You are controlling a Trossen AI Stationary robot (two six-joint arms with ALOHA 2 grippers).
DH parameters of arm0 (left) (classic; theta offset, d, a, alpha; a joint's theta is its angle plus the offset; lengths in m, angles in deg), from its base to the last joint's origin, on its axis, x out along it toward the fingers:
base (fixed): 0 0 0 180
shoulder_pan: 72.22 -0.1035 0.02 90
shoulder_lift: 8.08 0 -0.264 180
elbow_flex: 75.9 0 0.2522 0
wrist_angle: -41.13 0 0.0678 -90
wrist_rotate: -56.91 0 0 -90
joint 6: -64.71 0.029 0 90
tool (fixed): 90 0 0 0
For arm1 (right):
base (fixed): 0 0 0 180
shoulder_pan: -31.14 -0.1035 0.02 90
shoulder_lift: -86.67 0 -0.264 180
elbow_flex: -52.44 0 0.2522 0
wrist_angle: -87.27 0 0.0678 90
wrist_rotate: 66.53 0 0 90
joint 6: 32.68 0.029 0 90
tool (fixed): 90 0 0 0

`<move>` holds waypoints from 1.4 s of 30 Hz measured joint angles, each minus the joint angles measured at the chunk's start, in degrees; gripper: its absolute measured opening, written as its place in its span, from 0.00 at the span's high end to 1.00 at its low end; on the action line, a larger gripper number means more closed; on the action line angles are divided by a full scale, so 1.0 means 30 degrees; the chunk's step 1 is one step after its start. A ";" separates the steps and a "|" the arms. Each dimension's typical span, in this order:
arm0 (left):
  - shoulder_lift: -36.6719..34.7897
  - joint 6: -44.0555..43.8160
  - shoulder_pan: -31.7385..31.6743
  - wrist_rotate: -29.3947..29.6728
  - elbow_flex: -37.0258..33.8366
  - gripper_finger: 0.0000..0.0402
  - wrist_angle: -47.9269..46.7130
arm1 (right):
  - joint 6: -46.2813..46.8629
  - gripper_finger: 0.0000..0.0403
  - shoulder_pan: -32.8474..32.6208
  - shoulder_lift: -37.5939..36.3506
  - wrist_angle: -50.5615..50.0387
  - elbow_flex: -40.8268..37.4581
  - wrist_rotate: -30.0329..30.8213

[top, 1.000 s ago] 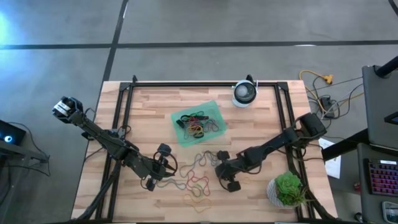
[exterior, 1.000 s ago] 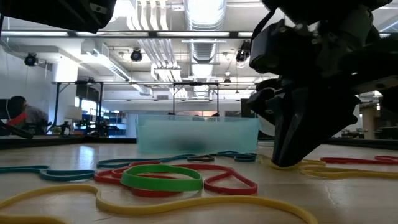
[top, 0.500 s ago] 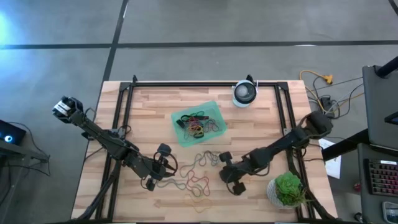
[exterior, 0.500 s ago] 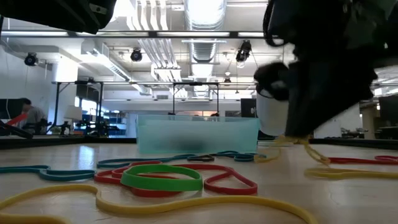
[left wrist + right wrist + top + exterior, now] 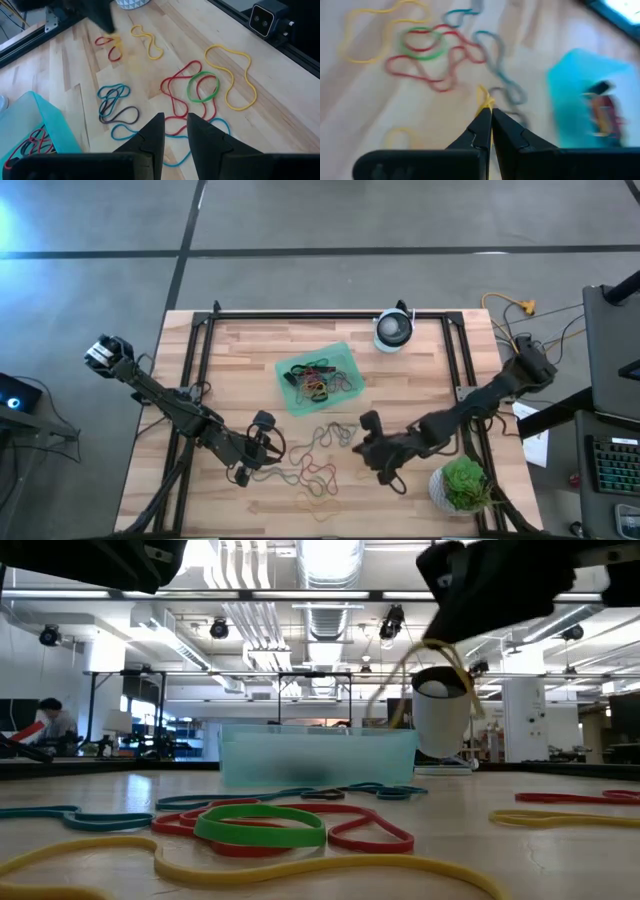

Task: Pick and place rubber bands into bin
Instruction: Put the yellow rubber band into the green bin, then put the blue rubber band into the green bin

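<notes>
**Yellow band pinched above the table**

High view: the right gripper point(image 5: 366, 442) is hovering near the shallow translucent green plastic bin point(image 5: 318, 377); the left gripper point(image 5: 262, 442) is waiting beside loose coloured rubber bands point(image 5: 318, 472) on the wooden table point(image 5: 240, 350).

Low view: a thin yellow rubber band point(image 5: 432, 665) is dangling.

Left wrist view: its fingers are sitting slightly parted, empty.

Right wrist view: closed fingertips are pinching that band.

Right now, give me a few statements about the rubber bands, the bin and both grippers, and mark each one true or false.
1. The right gripper is shut on a yellow rubber band. True.
2. The bin is empty. False: several rubber bands already lie in it.
3. The left gripper holds a red band. False: its fingers are apart, with nothing between them.
4. A green rubber band lies on the table among red ones. True.
5. The bin is black. False: it is translucent green.
</notes>
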 joint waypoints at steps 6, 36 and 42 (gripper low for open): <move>0.0002 0.0000 0.0000 0.0000 0.0000 0.83 0.0056 | -0.2410 0.98 0.0318 -0.0908 0.0668 0.0006 0.3148; 0.0000 0.0015 -0.0007 0.0000 0.0000 0.83 0.0051 | -0.1710 0.97 1.0376 -0.1470 0.5317 0.0029 0.0325; 0.0002 0.0022 -0.0007 0.0000 0.0000 0.83 0.0051 | -0.1307 0.86 1.0650 -0.1463 0.5317 0.0029 -0.0804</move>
